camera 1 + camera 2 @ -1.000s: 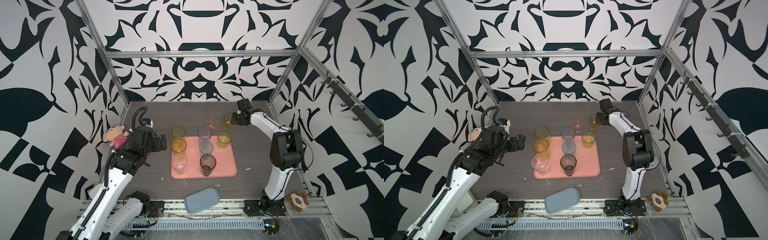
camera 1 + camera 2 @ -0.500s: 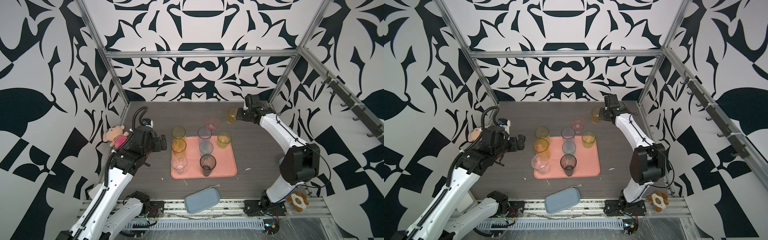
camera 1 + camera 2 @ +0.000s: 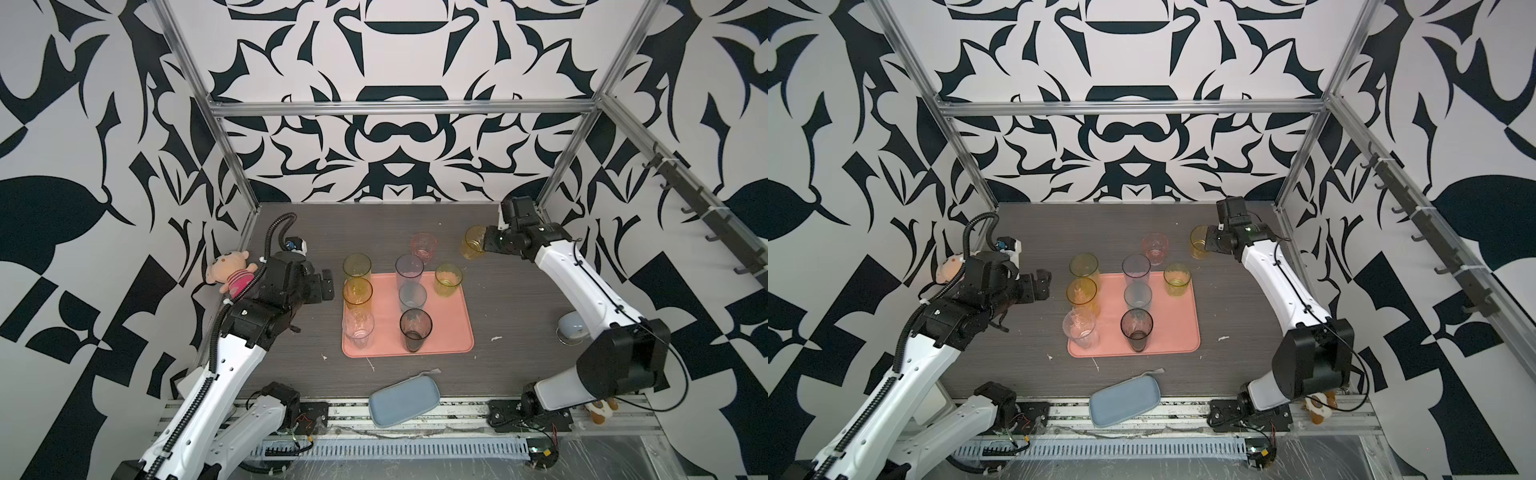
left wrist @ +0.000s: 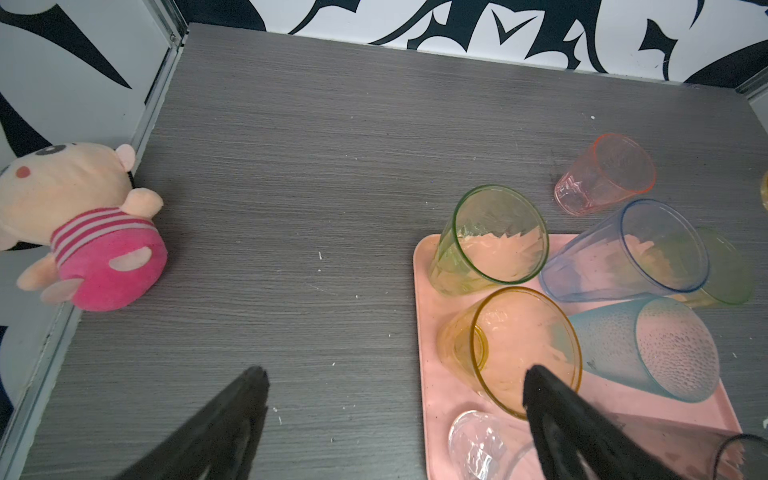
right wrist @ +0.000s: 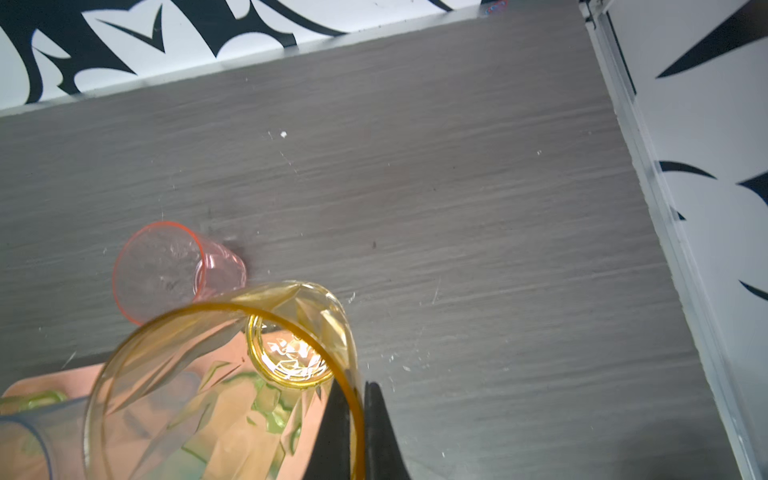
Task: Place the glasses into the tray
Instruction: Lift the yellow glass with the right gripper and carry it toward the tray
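Observation:
The salmon-pink tray (image 3: 451, 332) (image 3: 1177, 328) lies mid-table. On it stand an amber glass (image 3: 357, 293), a clear one (image 3: 358, 330), a smoke-grey one (image 3: 415, 328), a teal one (image 3: 412, 297), a tall blue one (image 3: 409, 270) and a yellow-green one (image 3: 448, 279). A green glass (image 4: 490, 241) stands at its far left corner. A pink glass (image 3: 424, 245) (image 5: 160, 270) stands on the table behind it. My right gripper (image 3: 484, 245) (image 5: 357, 399) is shut on the rim of a yellow glass (image 3: 473, 248) (image 3: 1199, 248) beyond the tray's far right corner. My left gripper (image 3: 329, 284) (image 4: 397, 374) stands open left of the tray.
A pink plush toy (image 3: 230, 272) leans in the left wall corner. A blue-grey oblong dish (image 3: 403, 403) overhangs the table's front edge. A pale rounded object (image 3: 571, 328) sits by the right wall, behind the right arm. Patterned walls enclose three sides.
The right arm's elbow has swung out to the right, and the gripper has carried the yellow glass slightly to the right. The left arm has not moved.

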Robot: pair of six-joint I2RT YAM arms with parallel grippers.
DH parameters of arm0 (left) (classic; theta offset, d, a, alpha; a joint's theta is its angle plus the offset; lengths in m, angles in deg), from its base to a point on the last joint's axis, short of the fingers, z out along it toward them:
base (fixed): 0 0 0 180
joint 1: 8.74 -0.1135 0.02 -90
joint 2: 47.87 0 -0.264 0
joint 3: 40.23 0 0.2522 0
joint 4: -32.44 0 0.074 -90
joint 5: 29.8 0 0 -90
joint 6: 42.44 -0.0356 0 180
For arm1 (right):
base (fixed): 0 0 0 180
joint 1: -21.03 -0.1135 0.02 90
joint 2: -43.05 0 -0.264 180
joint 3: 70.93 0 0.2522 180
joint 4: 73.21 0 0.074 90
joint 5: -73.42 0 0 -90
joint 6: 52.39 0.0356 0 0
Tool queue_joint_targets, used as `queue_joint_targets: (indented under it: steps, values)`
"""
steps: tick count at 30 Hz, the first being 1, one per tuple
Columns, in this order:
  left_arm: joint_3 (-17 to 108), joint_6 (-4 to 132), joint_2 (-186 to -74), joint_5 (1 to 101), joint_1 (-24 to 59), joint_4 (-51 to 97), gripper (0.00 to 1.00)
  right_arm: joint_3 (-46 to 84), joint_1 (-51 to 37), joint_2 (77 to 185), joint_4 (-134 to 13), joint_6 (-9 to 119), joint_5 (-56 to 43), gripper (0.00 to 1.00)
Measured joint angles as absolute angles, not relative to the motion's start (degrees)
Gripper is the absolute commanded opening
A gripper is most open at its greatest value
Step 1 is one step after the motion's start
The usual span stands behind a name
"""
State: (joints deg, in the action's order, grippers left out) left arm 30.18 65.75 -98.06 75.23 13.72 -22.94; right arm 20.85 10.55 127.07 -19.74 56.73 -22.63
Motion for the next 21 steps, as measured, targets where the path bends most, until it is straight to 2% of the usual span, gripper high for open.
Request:
queue_joint_targets:
  steps: [21]
  values:
    - [30.16, 65.75, -98.06, 74.68, 13.72, -22.94, 0.99, 2.66, 8.30, 110.07, -13.27, 58.19, -19.96, 0.00]
